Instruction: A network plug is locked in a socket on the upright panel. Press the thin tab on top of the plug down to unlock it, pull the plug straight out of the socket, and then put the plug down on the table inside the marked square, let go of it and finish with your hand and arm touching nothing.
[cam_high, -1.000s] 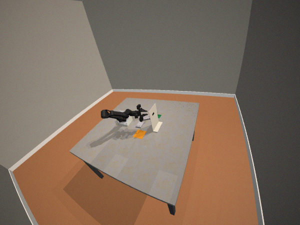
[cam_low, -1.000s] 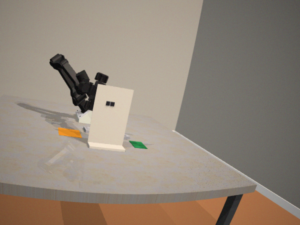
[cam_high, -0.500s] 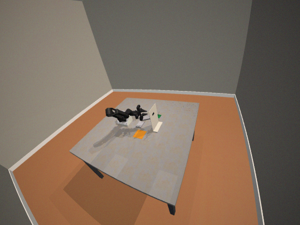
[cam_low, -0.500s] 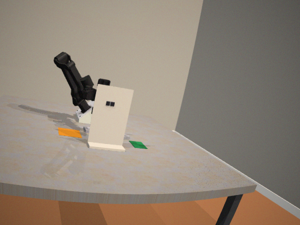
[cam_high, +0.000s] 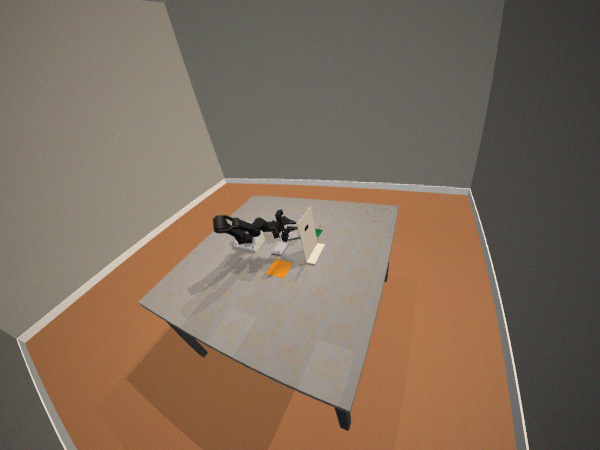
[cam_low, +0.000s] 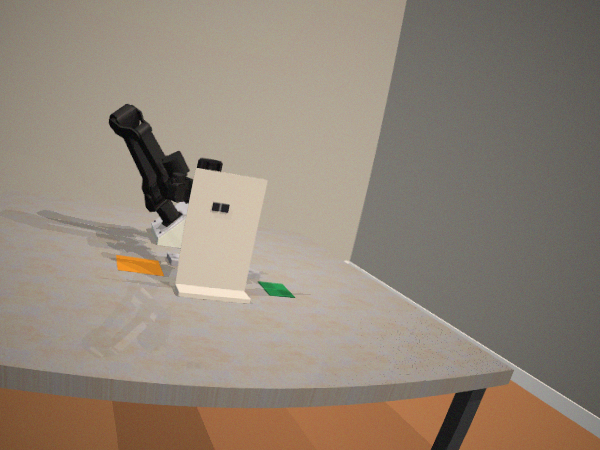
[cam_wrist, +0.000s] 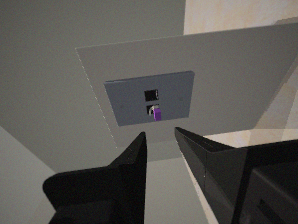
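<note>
The plug (cam_wrist: 157, 114), with a purple part, sits in the lower of two openings in a blue-grey plate (cam_wrist: 130, 110) on the upright panel (cam_high: 306, 245) (cam_low: 220, 250) (cam_wrist: 235, 70). The upper opening (cam_wrist: 151, 95) looks empty. The thin tab is too small to make out. My gripper (cam_high: 296, 226) (cam_wrist: 160, 133) is partly open and empty; its fingertips stand short of the plug, one on each side of its line in the wrist view. Most of the gripper is hidden behind the panel in the exterior view. An orange square (cam_high: 279, 269) (cam_low: 139, 265) and a green square (cam_high: 318, 232) (cam_low: 276, 289) lie on the table.
The panel stands on a cream foot (cam_high: 315, 254) (cam_low: 215, 293). A small pale block (cam_high: 280, 248) (cam_low: 172, 258) lies on the table between the arm's white base (cam_high: 245, 246) and the panel; another pale piece (cam_high: 294, 237) lies beneath the gripper.
</note>
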